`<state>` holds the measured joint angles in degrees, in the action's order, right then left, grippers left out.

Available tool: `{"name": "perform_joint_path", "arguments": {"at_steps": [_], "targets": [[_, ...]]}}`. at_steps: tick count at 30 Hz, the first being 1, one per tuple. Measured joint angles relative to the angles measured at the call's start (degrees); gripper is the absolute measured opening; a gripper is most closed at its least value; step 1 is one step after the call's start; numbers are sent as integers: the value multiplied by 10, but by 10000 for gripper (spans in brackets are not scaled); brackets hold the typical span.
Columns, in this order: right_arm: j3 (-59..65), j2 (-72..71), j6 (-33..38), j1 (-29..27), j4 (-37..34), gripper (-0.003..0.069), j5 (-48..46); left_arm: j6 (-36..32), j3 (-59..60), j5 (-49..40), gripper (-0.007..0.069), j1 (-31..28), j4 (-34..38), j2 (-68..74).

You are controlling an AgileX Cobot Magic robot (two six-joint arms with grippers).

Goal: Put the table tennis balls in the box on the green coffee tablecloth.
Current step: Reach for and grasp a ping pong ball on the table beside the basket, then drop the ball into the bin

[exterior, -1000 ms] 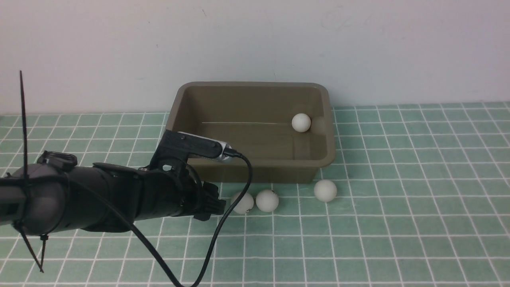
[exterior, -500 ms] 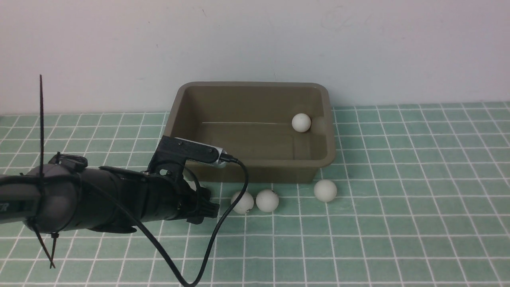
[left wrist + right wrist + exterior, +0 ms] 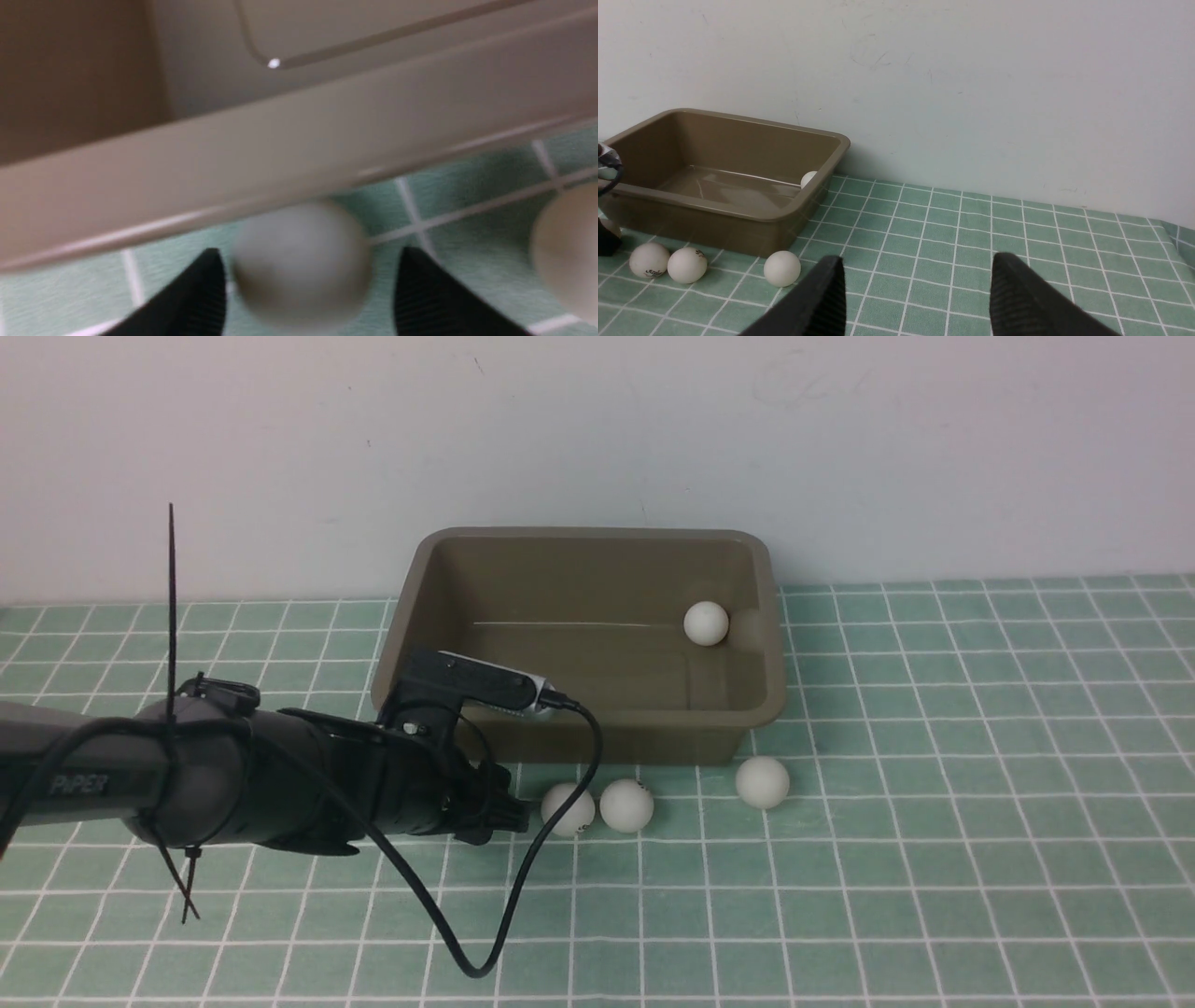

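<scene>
The olive-brown box [image 3: 588,723] stands on the green coffee tablecloth [image 3: 934,859] against the wall, with one table tennis ball [image 3: 706,623] inside it. Three more white balls [image 3: 568,809] [image 3: 626,805] [image 3: 763,781] lie on the cloth along the box's front wall. My left gripper [image 3: 509,812] is low by that wall, open. Another ball [image 3: 301,261] sits between its fingers [image 3: 420,294], with a gap showing on one side; the arm hides this ball in the front view. My right gripper [image 3: 919,261] hangs open over bare cloth with nothing between its fingers.
A white wall [image 3: 597,429] rises right behind the box. A black cable [image 3: 523,887] loops from the left wrist camera down onto the cloth. The cloth [image 3: 1064,261] stretches to the right of the box, and its edge shows at the far right [image 3: 1178,233].
My left arm lowered its gripper slightly by the box's front. Its cable loop followed it. The balls in view have not moved.
</scene>
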<state>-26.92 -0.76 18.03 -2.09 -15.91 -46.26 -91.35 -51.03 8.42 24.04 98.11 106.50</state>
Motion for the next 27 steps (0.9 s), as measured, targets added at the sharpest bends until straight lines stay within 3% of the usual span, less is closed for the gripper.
{"name": "perform_joint_path", "arguments": {"at_steps": [1,3,8,13,21,23,27], "targets": [[0,0,0,0,0,388,0,0,0,4,435,0,2,0],[0,0,0,0,-1,388,0,-4,0,26,327,0,8,0],[0,0,1,0,-1,388,0,-31,1,68,325,0,17,-4],[0,0,2,0,-1,388,0,-66,25,39,325,0,18,-48],[0,0,2,0,-1,388,0,-43,126,16,325,0,18,-178],[0,0,2,0,-1,388,0,-35,141,4,325,0,18,-200],[0,0,3,0,-1,388,0,-46,158,-104,325,0,17,-300]]}}
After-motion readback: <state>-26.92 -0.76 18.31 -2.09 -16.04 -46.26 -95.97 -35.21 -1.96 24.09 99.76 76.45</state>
